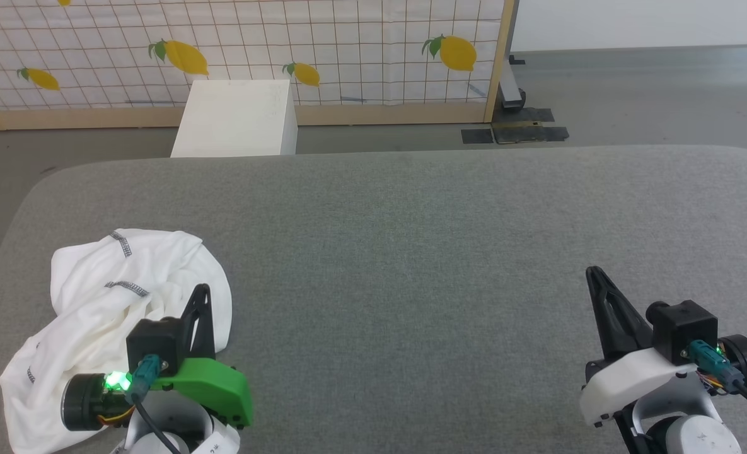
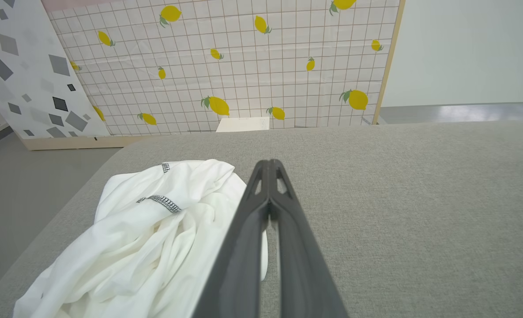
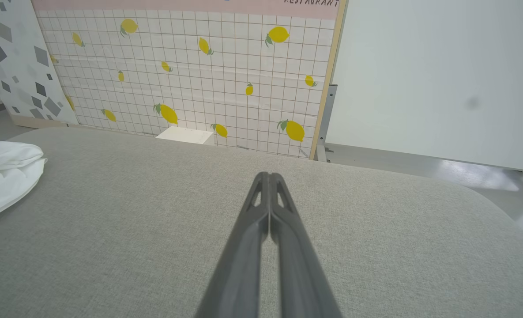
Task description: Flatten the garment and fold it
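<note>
White soft-fabric T-shirt with grey-black stitched hems [image 1: 96, 302] lies crumpled in a heap at the near left corner of your grey fabric-covered table [image 1: 411, 252]. Nothing is flattened or folded yet, so you have the whole job ahead of you. Your left pincer [image 1: 204, 291] is clenched on nothing at the heap's right edge. Your right pincer [image 1: 594, 272] is clenched empty too, well apart toward the near right corner.

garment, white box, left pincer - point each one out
garment [image 1: 89, 299]: head view, middle of the crumpled white cloth
white box [image 1: 237, 116]: head view, its top face
left pincer [image 2: 270, 165]: left wrist view, where the tips of its shut fingers meet
</note>
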Controlling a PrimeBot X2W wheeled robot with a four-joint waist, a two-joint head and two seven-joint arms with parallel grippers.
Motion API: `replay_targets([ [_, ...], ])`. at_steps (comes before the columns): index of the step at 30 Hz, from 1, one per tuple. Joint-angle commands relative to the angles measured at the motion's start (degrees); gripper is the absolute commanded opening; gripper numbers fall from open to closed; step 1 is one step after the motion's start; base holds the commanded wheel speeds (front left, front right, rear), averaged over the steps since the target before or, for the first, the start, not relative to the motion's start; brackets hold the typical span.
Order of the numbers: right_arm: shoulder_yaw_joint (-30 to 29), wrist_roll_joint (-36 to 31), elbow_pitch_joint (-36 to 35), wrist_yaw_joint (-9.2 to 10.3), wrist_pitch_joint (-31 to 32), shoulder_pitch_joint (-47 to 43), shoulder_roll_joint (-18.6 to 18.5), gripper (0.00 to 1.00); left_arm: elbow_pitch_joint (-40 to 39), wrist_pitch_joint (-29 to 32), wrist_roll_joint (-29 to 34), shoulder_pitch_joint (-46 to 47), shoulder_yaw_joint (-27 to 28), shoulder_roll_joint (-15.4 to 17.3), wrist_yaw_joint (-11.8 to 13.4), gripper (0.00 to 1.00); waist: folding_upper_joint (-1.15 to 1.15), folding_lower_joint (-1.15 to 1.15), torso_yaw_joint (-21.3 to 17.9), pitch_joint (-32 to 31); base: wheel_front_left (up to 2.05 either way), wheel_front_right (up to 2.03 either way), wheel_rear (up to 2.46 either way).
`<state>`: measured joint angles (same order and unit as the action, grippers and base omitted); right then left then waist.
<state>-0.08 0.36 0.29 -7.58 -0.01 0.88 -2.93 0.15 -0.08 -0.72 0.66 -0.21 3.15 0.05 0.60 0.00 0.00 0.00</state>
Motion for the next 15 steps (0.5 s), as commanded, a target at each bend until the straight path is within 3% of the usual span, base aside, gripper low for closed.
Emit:
replay_targets([
  [1, 0.08, -0.36, -0.29, 0.09, 0.01, -0.88, 0.05, 0.00, -0.15, 0.08, 0.72, -0.66, 0.21, -0.27, -0.05, 0.00, -0.59, 0.00, 0.00, 0.00, 0.00, 0.00, 0.00],
  [15, 0.08, -0.36, -0.29, 0.09, 0.01, -0.88, 0.05, 0.00, -0.15, 0.08, 0.72, -0.66, 0.21, -0.27, -0.05, 0.00, -0.59, 0.00, 0.00, 0.00, 0.00, 0.00, 0.00],
])
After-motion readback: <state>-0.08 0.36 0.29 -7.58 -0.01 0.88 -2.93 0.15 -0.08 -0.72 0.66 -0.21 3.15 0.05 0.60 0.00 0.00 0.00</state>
